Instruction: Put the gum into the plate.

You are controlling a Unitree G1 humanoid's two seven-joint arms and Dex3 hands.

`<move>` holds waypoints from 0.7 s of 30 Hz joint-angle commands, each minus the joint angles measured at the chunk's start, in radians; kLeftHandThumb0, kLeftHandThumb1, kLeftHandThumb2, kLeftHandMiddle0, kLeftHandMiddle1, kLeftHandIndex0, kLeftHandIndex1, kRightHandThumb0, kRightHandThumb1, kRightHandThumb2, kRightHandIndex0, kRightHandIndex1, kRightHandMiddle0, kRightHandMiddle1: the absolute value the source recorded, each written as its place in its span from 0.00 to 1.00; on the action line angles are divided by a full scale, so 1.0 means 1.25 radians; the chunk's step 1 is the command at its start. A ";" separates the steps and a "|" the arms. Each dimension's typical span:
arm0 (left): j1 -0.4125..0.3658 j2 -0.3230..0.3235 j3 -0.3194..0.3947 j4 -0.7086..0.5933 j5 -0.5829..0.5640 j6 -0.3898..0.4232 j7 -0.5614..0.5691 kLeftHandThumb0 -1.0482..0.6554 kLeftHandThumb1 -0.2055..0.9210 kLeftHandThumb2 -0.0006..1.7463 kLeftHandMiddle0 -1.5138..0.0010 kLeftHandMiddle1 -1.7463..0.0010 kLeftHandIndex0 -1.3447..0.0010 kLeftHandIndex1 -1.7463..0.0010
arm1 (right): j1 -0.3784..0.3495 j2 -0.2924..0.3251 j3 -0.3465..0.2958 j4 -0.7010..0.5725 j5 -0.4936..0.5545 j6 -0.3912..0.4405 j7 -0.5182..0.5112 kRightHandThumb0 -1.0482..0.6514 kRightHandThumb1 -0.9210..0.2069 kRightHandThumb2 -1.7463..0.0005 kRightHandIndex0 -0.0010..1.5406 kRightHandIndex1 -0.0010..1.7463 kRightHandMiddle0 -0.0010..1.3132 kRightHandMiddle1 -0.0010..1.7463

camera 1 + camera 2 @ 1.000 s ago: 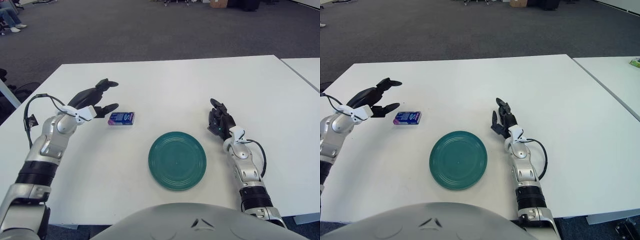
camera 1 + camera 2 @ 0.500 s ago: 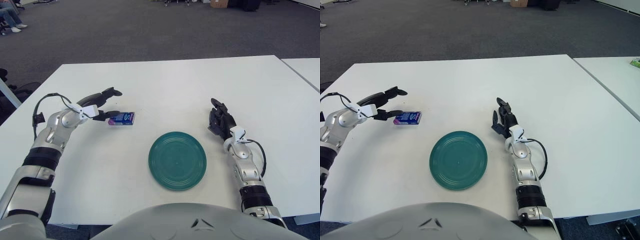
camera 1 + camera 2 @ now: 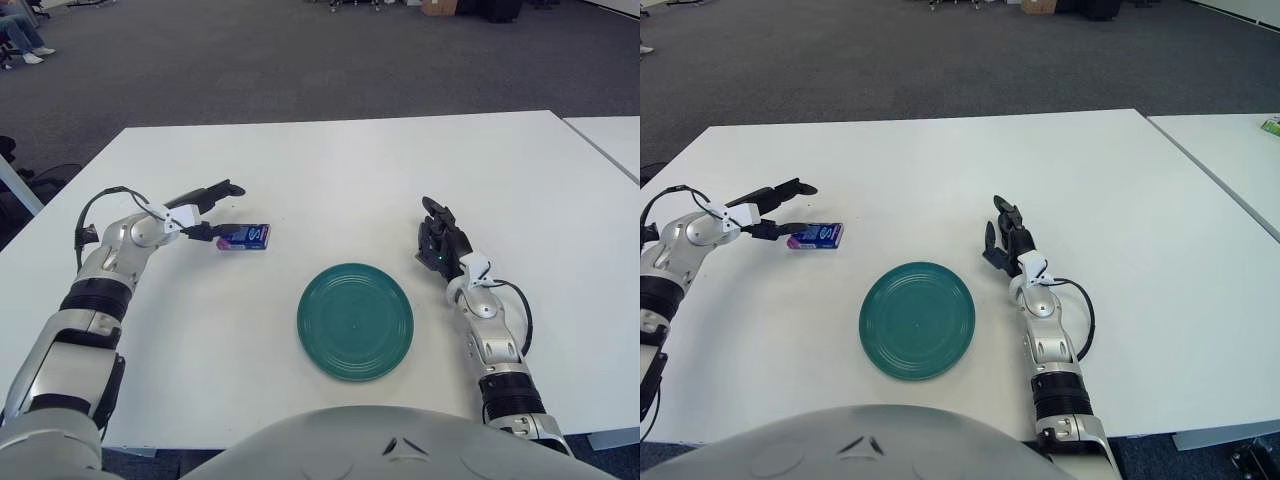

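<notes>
Gum pack (image 3: 243, 237) lies flat on the white table (image 3: 330, 170), left of the green plate (image 3: 355, 320) and a bit farther from the robot, clearly apart from it. Pack's long axis runs roughly left-right, near end pointing at the left hand (image 3: 200, 210). Left hand sits just to the left of the pack, fingers spread: upper finger reaches out above the pack's far-left side, lower finger (image 3: 203, 232) reaches over the pack's left half, touching or nearly so, can't tell which. Nothing gripped yet. Left hand is by far the nearer one; right hand (image 3: 440, 243) shows on the right of the plate, well apart from the gum, fingers wide open, holding nothing. Judgement: grasp is about to close; the pack lies partly to the right of the fingers, so closing across its short width looks like the workable grip, then carry right and toward the robot to the plate.
</notes>
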 commanded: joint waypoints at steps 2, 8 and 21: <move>-0.023 -0.009 -0.006 0.027 -0.003 -0.001 0.000 0.05 1.00 0.19 0.89 1.00 1.00 0.66 | 0.017 0.000 0.001 0.009 0.001 0.029 0.000 0.24 0.00 0.45 0.09 0.00 0.00 0.18; -0.020 -0.012 -0.016 0.021 0.003 0.011 -0.004 0.04 1.00 0.18 0.91 1.00 1.00 0.75 | 0.018 0.000 -0.002 0.010 -0.001 0.027 -0.005 0.24 0.00 0.45 0.09 0.01 0.00 0.18; -0.008 -0.018 -0.046 -0.020 0.034 0.034 0.004 0.00 1.00 0.19 0.96 1.00 1.00 0.91 | 0.018 0.001 0.002 0.015 0.000 0.024 -0.002 0.24 0.00 0.44 0.10 0.01 0.00 0.19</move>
